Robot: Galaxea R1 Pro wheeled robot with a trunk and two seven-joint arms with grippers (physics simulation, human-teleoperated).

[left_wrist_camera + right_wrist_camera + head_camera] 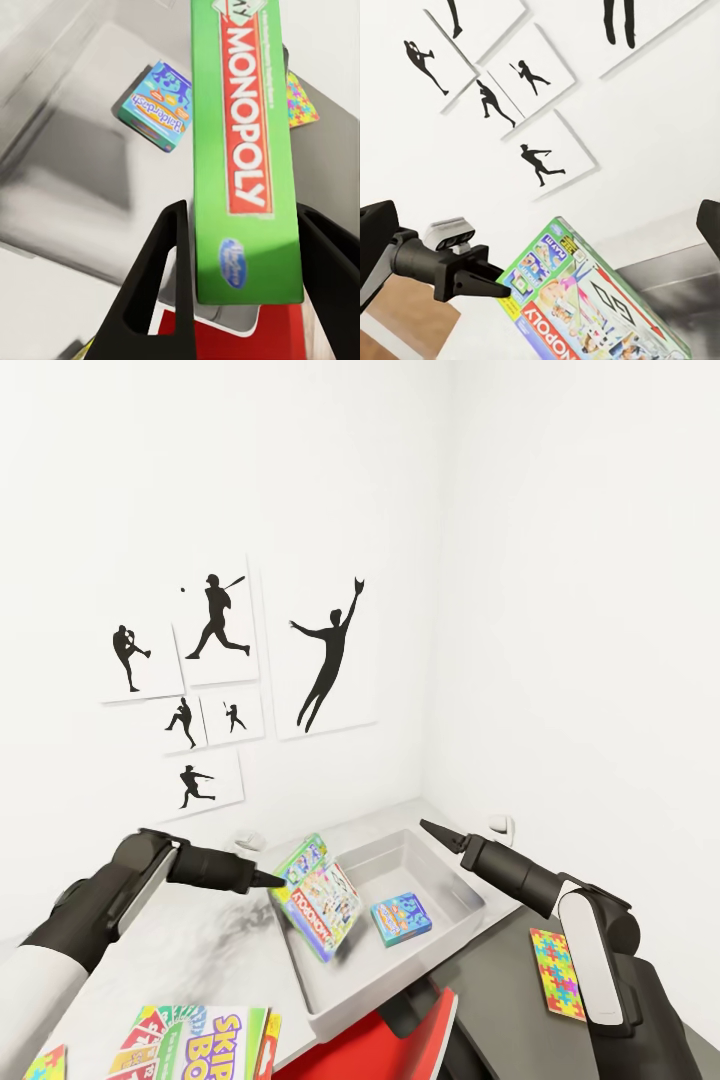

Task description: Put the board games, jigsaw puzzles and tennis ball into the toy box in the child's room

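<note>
L gripper (268, 880) clamps the Monopoly box (318, 895) by its edge btwn both fingers, box tilted over the toy box (455, 925), centre frame. Balderdash game (402, 918) lies inside. R gripper (432, 828) hangs above the far rim; jaw state unclear.

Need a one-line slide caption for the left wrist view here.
Left gripper holds the green Monopoly box on edge above the grey toy box, where a Balderdash game already lies.
</note>
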